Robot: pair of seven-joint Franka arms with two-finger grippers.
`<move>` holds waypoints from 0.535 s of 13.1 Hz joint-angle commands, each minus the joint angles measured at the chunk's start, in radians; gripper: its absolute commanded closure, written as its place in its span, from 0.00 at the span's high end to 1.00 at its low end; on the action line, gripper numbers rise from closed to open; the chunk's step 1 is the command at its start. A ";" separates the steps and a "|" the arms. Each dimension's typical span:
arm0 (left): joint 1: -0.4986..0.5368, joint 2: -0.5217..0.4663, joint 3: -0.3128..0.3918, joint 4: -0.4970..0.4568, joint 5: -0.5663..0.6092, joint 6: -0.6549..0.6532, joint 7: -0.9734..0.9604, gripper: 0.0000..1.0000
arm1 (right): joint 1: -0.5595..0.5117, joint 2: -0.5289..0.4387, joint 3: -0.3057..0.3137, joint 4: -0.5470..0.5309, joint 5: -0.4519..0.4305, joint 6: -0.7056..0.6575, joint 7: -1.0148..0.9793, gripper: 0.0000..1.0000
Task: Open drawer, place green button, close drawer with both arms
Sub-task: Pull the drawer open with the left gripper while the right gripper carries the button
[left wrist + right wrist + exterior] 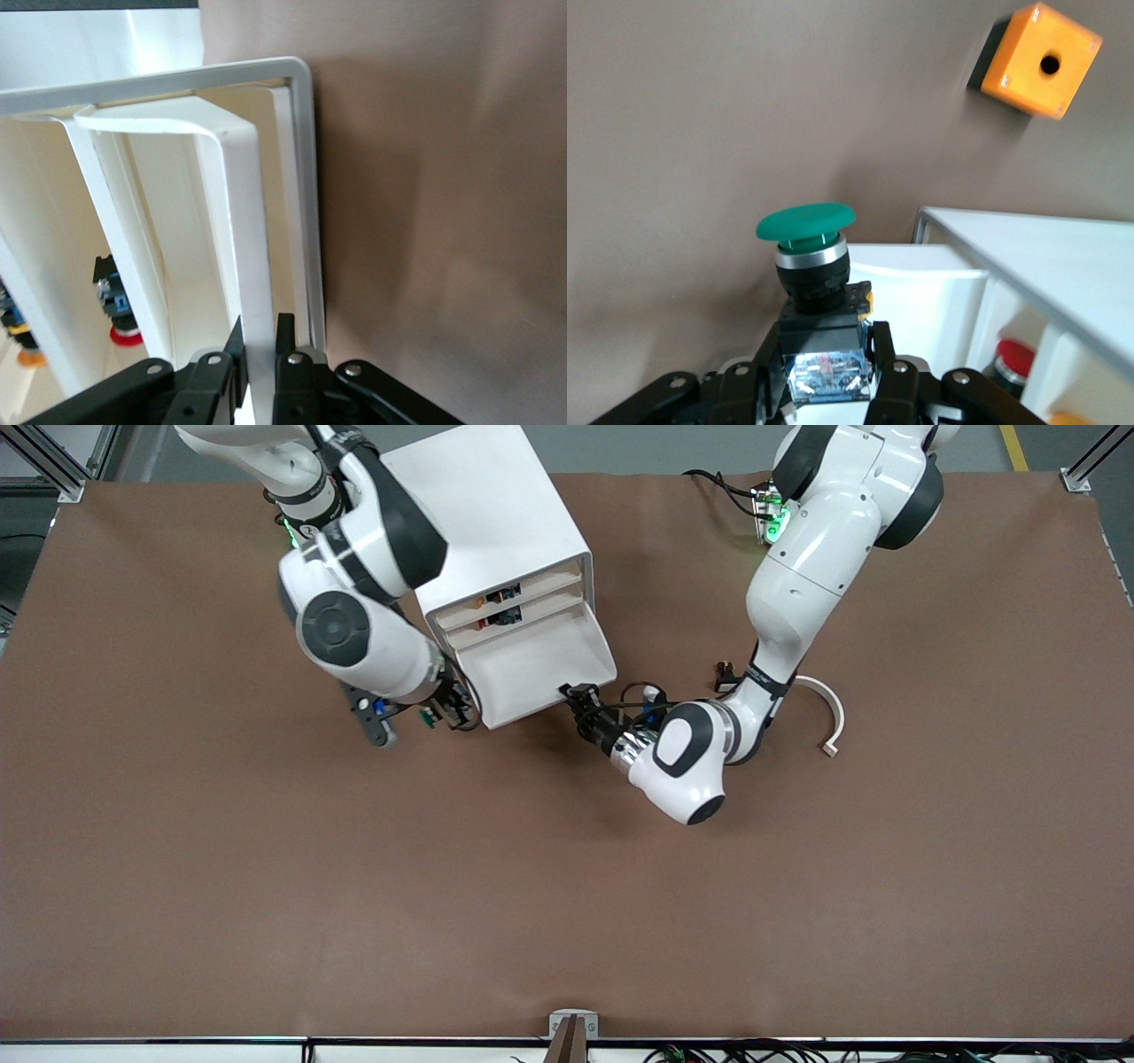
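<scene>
The white cabinet point(487, 514) stands at the robots' edge of the table. Its third drawer point(540, 669) is pulled out toward the front camera and looks bare inside. My left gripper point(578, 693) is shut on the drawer's white front lip point(248, 230), at the corner toward the left arm's end; in the left wrist view the gripper point(260, 341) has one finger on each side of the lip. My right gripper point(440, 713) is shut on the button point(808, 232), green cap sideways, beside the drawer's other front corner point(957, 274). The button shows as a green speck point(427, 716).
The two upper drawers hold red and orange parts point(496, 602); a red cap point(1014, 357) shows in the right wrist view. An orange box with a hole point(1043, 60) lies on the table. A white curved piece point(831, 713) and a small black part point(725, 677) lie by the left arm.
</scene>
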 commanded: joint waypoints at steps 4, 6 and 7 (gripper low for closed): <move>0.011 -0.004 -0.013 0.030 -0.011 0.001 0.075 0.74 | 0.141 0.044 -0.012 -0.041 -0.031 0.170 0.241 0.07; 0.017 -0.008 -0.013 0.031 -0.004 -0.001 0.075 0.99 | 0.173 0.087 -0.012 -0.041 -0.091 0.233 0.331 0.07; 0.029 -0.011 -0.011 0.042 0.000 -0.001 0.083 0.99 | 0.189 0.111 -0.012 -0.041 -0.108 0.261 0.356 0.07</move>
